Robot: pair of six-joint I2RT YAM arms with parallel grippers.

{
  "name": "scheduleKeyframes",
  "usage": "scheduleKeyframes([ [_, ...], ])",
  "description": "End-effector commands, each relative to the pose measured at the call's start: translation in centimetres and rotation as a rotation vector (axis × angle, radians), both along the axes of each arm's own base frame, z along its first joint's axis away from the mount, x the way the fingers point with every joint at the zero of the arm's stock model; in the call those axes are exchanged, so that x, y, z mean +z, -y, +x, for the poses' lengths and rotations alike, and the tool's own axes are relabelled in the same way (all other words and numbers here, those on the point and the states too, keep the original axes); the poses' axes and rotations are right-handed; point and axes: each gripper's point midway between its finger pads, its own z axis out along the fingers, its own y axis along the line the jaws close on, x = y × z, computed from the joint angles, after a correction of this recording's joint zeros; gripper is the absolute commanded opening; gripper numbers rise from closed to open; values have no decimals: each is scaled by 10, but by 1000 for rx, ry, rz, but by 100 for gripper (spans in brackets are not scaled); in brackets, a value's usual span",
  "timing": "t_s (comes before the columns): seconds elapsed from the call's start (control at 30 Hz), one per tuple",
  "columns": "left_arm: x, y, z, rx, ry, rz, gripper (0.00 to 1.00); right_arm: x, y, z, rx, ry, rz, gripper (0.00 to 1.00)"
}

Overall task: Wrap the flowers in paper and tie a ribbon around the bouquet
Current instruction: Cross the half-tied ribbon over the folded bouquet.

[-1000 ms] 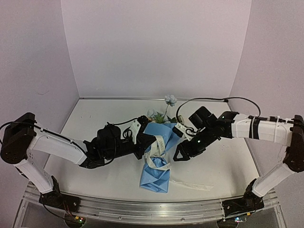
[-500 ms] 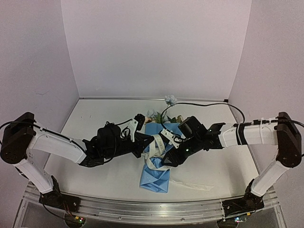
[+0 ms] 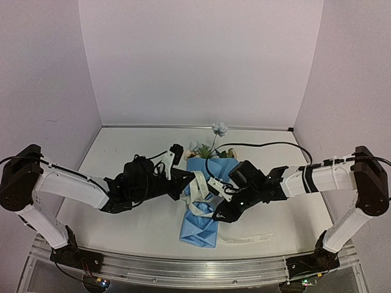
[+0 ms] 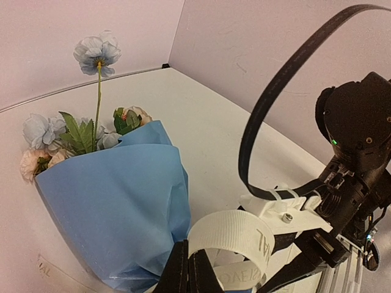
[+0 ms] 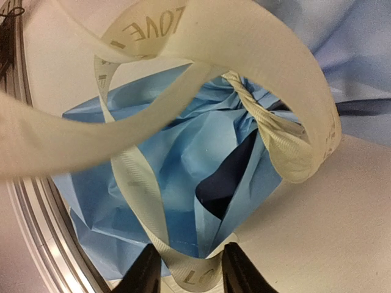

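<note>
The white counter point(image 3: 134, 235) carries everything, and the two white-and-black arms reach inward from its near corners, the left arm point(image 3: 73, 189) and the right arm point(image 3: 317, 177) meeting over the middle, where the work is. There lies the bouquet point(image 3: 200, 227), a cone of creased blue paper point(image 4: 116, 201) with its narrow end toward the near edge and its wide mouth toward the far edge. Lying flat like this, its waist is within reach from both sides. Out of the mouth come the flowers point(image 4: 67, 131), pale blue and cream artificial blooms with green leaves, one blue bloom standing taller on a thin stem. The long cream-white fabric ribbon point(image 5: 244, 36), printed with dark lettering, is gathered round the cone's waist in loose loops, with a tail trailing on the counter toward the near right corner; it reads as a knot half formed rather than drawn tight. The left claw point(image 4: 188, 253) is clamped flat on one loop, probably to anchor that side while the other end is worked. The right claw point(image 5: 190, 268) points down beside the waist with its jaws part-way apart and a lettered strand lying between them; whether they already pinch it I cannot tell. The next move likely calls for a firm hold there and opposing pulls.
</note>
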Motion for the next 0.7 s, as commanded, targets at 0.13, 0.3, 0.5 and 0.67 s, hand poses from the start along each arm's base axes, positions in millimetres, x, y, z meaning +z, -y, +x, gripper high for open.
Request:
scheduleKeyframes([
  [0.13,26,-9,7,44,17,-61,0,21,2,11,-61,53,15,21],
  [0.3,25,-14,7,54,11,-61,0,32,9,8,-83,56,22,20],
  [0.5,25,-15,3,37,9,-71,0,40,7,9,-102,36,23,6],
  [0.67,27,-12,-4,-9,16,-74,0,51,-12,18,-168,-34,60,0],
])
